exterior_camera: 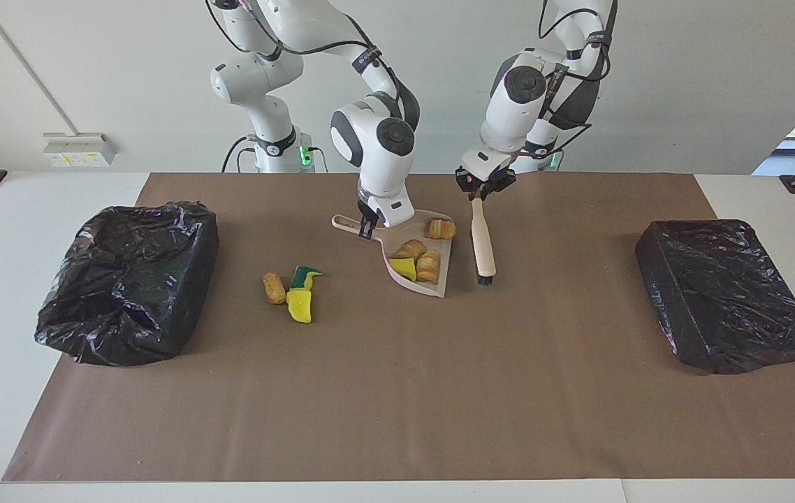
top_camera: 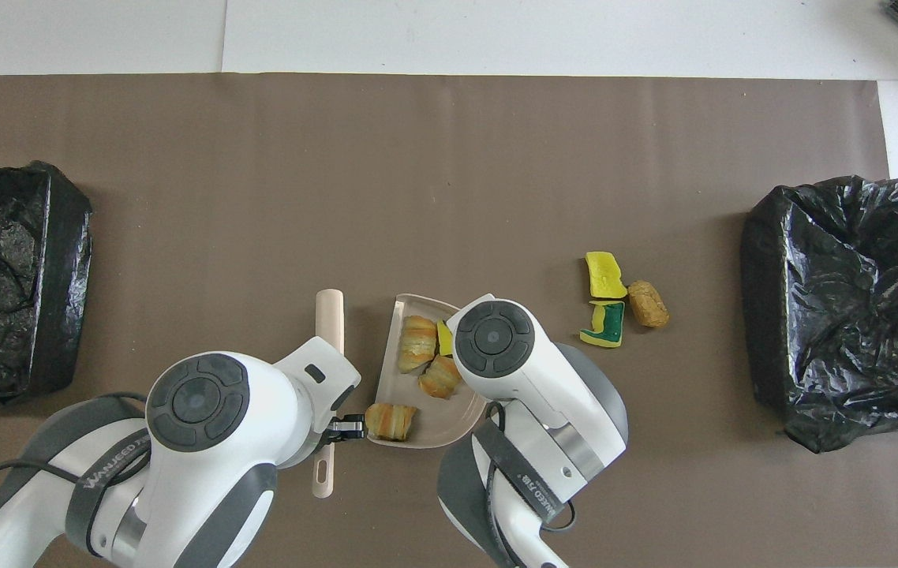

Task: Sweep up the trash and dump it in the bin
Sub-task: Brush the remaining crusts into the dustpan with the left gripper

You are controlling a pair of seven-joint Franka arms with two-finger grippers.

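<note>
My right gripper [exterior_camera: 369,228] is shut on the handle of the pale pink dustpan [exterior_camera: 437,286], which lies on the brown mat; in the overhead view the right wrist hides that gripper. The dustpan [top_camera: 453,422] holds several trash bits: three striped pastry lumps [exterior_camera: 441,228] [exterior_camera: 428,266] [exterior_camera: 411,249] and a yellow sponge piece [exterior_camera: 403,268]. My left gripper [exterior_camera: 485,187] is shut on the beige hand brush [exterior_camera: 483,241] beside the pan, its black bristles above the mat. Three trash bits lie together on the mat toward the right arm's end: a pastry lump [exterior_camera: 274,288], a green-yellow sponge [exterior_camera: 305,277] and a yellow sponge [exterior_camera: 300,306].
A bin lined with a black bag [exterior_camera: 125,279] stands at the right arm's end of the mat, its opening upward. A second black-bagged bin [exterior_camera: 719,293] stands at the left arm's end. The brown mat [exterior_camera: 397,391] covers most of the white table.
</note>
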